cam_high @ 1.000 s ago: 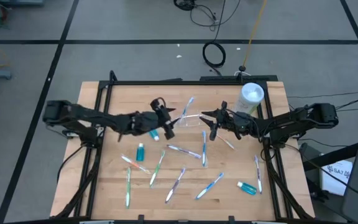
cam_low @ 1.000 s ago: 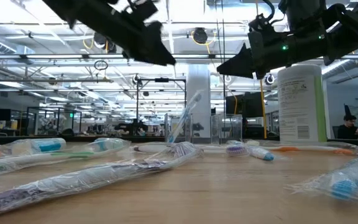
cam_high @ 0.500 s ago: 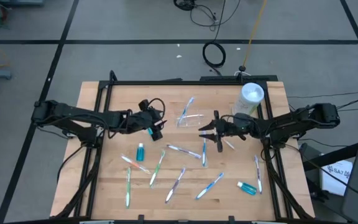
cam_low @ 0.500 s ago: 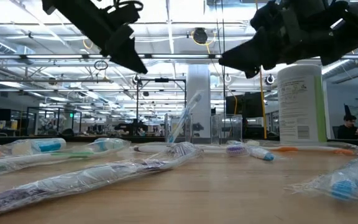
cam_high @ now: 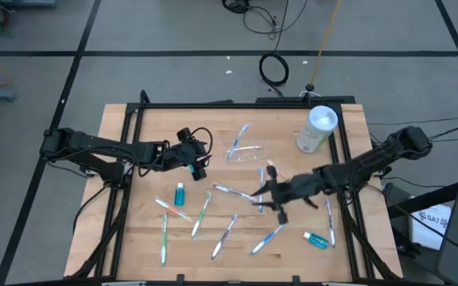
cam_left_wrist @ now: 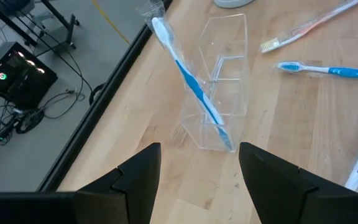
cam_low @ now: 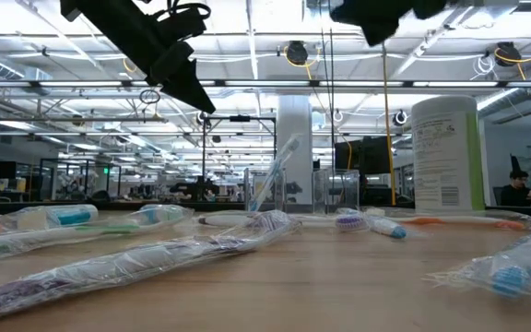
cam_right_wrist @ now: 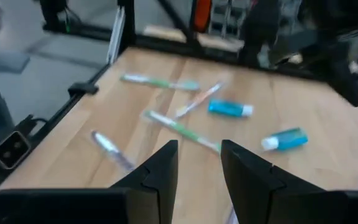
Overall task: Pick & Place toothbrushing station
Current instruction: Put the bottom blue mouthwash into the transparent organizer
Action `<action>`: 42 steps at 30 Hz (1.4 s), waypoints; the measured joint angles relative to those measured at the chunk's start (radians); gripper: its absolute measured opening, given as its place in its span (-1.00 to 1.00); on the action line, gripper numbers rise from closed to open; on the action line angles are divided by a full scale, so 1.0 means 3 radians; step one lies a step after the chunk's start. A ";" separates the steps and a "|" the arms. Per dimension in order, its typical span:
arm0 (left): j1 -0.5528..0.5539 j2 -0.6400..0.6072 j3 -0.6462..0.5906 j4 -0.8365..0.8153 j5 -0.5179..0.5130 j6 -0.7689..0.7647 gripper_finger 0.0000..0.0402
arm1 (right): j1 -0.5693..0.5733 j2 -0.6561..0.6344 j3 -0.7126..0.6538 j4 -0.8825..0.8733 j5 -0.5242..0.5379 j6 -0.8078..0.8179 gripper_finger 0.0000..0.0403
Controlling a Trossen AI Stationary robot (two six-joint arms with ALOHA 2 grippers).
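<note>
A pale wooden worktop [cam_high: 133,230] on grey floor carries scattered toothbrushes [cam_high: 203,213]. The left tool [cam_high: 199,164] hovers spread; the right tool [cam_high: 270,193] hovers spread over the middle.

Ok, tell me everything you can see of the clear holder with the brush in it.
The clear holder is a small box-shaped container of transparent plastic with an inner divider. It stands on the wooden table near its far edge, left of the white cylindrical container. One wrapped blue and white toothbrush leans in it, head up and past the rim. Neither gripper touches it.
</note>
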 joint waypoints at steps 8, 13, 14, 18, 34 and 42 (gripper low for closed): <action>0.0000 0.0000 0.0000 -0.0010 0.0000 -0.0109 0.12 | 0.0391 0.0202 0.0492 -0.1243 -0.0120 0.0958 -0.43; -0.0001 0.0000 0.0000 -0.0020 0.0090 -0.0126 0.12 | 0.0597 0.0193 0.0492 -0.1498 -0.0128 0.1228 -0.43; -0.0001 0.0000 0.0000 -0.0020 0.0123 -0.0134 0.12 | 0.0628 0.0190 0.0492 -0.1544 -0.0093 0.1259 -0.43; -0.0001 0.0000 0.0000 -0.0020 0.0197 -0.0125 0.12 | 0.0716 0.0189 0.0492 -0.1877 -0.0093 0.1716 -0.43; 0.0134 0.0000 0.0000 0.0011 0.0173 0.0066 0.12 | 0.1063 0.0210 -0.0119 -0.2394 -0.1149 0.3992 -0.04; 0.0200 0.0000 0.0000 0.0095 0.0173 0.0073 0.12 | 0.1170 0.0268 -0.0222 -0.2330 -0.1141 0.4354 -0.11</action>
